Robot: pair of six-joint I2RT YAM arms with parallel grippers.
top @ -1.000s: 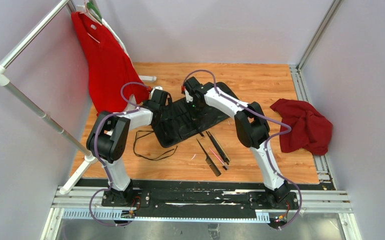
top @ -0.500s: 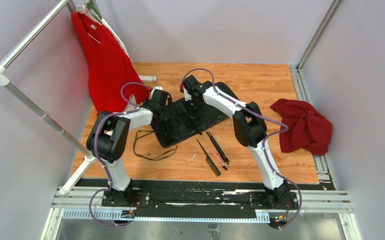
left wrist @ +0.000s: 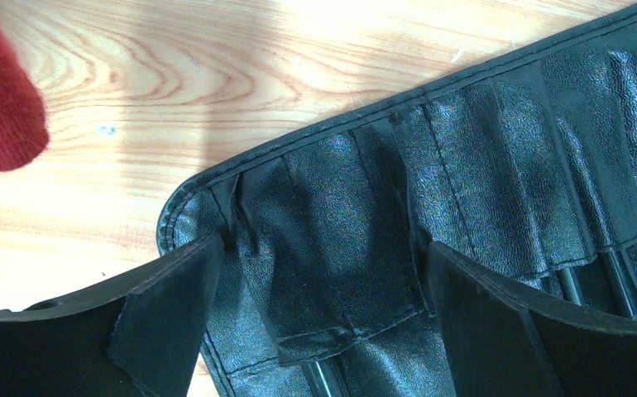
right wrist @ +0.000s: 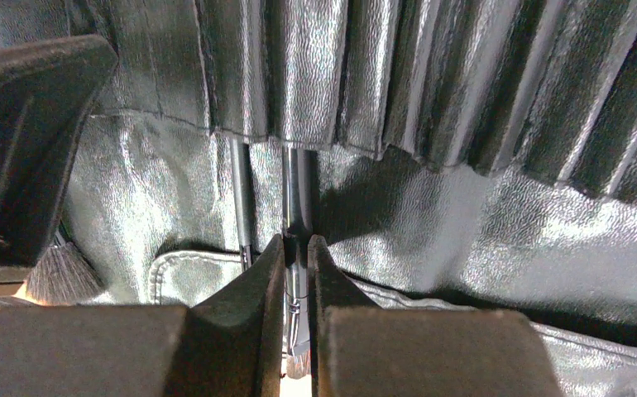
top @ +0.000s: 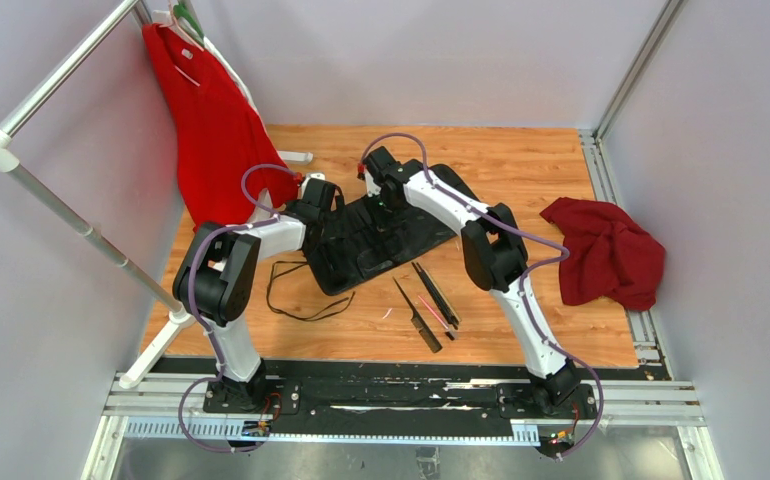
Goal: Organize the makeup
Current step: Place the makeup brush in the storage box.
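Nearest me, just past the arm bases, several loose pieces of makeup lie close together on the wooden counter [top: 381,340]. They include a comb-like tool [top: 417,316], a pink-accented stick [top: 432,312] and a slim black brush [top: 435,292]. All are angled the same way and sit well apart from both arms. To their left a thin black cord [top: 296,295] lies in a loose loop, near the front left corner of the roll-up case [top: 361,250].

The case is spread open across the middle of the counter, and both arms reach down onto it. My left gripper [left wrist: 323,314] is at the case's left end with its jaws spread wide. They hold nothing, and the rounded corner of the case and its end pocket lie between the two fingers [left wrist: 166,322]. A bit of red fabric [left wrist: 1,99] shows at the edge of that wrist view, near the corner but not touching it.

My right gripper [right wrist: 296,244] is further in, over the row of pockets, with its jaws drawn narrow and pinched on a thin brush [right wrist: 296,198]. The handle runs up under the edge of a pocket and the bristle end points back toward the wrist camera. Another thin handle [right wrist: 241,194] sits in the slot just beside it. A fluffy brush tip [right wrist: 63,273] shows at the left edge of that view; I cannot tell where its handle lies.

Off to the right, a crumpled red cloth [top: 606,250] lies on the counter, well apart from the case. At the far left a red garment [top: 211,120] hangs from a white rack [top: 61,205].
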